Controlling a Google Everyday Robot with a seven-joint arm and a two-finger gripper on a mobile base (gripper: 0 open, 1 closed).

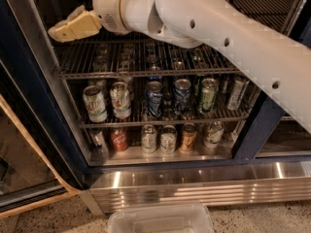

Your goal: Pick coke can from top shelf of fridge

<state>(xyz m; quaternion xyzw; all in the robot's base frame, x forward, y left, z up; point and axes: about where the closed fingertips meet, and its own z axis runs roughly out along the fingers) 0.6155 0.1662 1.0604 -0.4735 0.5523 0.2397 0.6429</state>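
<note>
The fridge [34, 86] stands open, with a dark blue frame and wire racks. My gripper [62, 31] is at the upper left, pointing left, just above the left end of the top shelf [146, 73], the highest rack in view. That rack looks bare where it shows; my white arm [228, 38] covers its back and right. No coke can shows on it. A red can [119, 140] stands on the lowest rack, second from the left.
The middle rack holds green-and-white cans [95, 103] and blue cans [154, 98]. The lowest rack has several more cans. Below is the ribbed steel base panel [194, 186]. A clear plastic bin [160, 220] sits on the floor in front. The open glass door [19, 169] is at the left.
</note>
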